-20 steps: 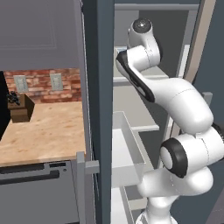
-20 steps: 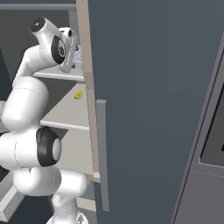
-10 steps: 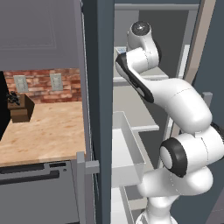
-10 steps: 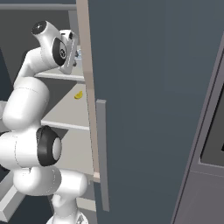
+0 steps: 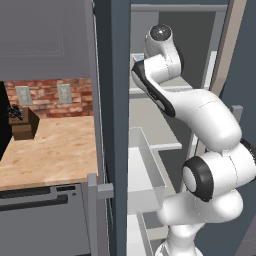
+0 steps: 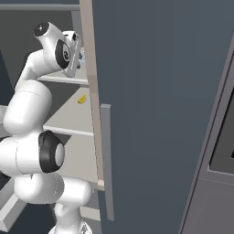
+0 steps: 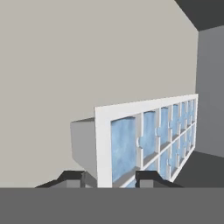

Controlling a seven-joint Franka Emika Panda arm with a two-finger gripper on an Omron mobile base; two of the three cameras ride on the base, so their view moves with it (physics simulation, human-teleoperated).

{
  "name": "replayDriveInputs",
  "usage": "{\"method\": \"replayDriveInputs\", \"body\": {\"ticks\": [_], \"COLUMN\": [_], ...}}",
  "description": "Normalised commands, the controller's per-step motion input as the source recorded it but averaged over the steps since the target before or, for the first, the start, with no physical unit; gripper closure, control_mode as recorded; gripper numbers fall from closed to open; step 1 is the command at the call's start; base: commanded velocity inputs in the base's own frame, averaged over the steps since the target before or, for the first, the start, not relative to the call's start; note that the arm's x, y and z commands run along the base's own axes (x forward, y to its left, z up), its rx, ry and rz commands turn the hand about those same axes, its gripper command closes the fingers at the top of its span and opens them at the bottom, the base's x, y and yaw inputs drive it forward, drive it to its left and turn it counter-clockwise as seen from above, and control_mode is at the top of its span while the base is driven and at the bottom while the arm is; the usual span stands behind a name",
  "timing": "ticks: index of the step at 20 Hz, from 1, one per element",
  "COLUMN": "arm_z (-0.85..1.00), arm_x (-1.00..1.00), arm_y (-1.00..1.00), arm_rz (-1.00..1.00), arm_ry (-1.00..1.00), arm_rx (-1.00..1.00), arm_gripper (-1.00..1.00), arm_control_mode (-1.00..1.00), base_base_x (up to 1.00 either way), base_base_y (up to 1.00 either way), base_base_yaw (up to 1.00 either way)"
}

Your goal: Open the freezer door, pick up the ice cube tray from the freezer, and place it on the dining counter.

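The ice cube tray (image 7: pixel 148 131) is a white grid with pale blue cells, lying on a pale freezer shelf (image 7: pixel 65 65). My gripper (image 7: pixel 109 180) is open around its near rim, with one dark fingertip on each side of the white edge. In the right base view the gripper (image 6: pixel 77 54) reaches over the upper shelf (image 6: pixel 64 78) of the freezer, just behind the freezer door (image 6: pixel 160 91), which stands wide open. In the left base view the hand (image 5: pixel 140 62) is deep in the freezer at the top shelf. The dining counter is out of view.
The door's grey bar handle (image 6: pixel 107 160) juts toward the base. A small yellow object (image 6: pixel 82 99) lies on the middle shelf. A white drawer (image 5: pixel 145 170) stands pulled out low. A wood counter (image 5: pixel 50 150) with a brick backsplash is at left, and a dark oven (image 6: pixel 224 137) at right.
The jaws are still wide open around the tray's rim. The arm has hardly moved.
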Motion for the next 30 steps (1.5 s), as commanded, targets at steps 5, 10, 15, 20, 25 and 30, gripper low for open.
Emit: {"method": "replayDriveInputs", "body": {"ticks": [5,10,15,20,25,30], "arm_z": [0.01,0.03,0.19,0.55,0.58,0.34], "arm_x": [-0.17,-0.3,-0.34,-0.49,-0.76,-0.97], "arm_y": [-0.02,0.0,-0.01,-0.05,-0.07,-0.04], "arm_rz": [0.0,0.0,0.0,-0.02,-0.02,0.0], "arm_ry": [-0.3,-0.42,-0.24,-0.01,0.03,0.05], "arm_rx": [0.0,0.0,0.0,-0.03,-0.06,-0.06], "arm_gripper": [1.0,1.0,1.0,1.0,1.0,1.0], "arm_control_mode": [-1.0,-1.0,-1.0,-1.0,-1.0,-1.0], "base_base_x": [0.0,0.0,0.0,0.0,0.0,0.0], "base_base_y": [0.0,0.0,0.0,0.0,0.0,0.0], "base_base_yaw": [0.0,0.0,0.0,0.0,0.0,0.0]}}
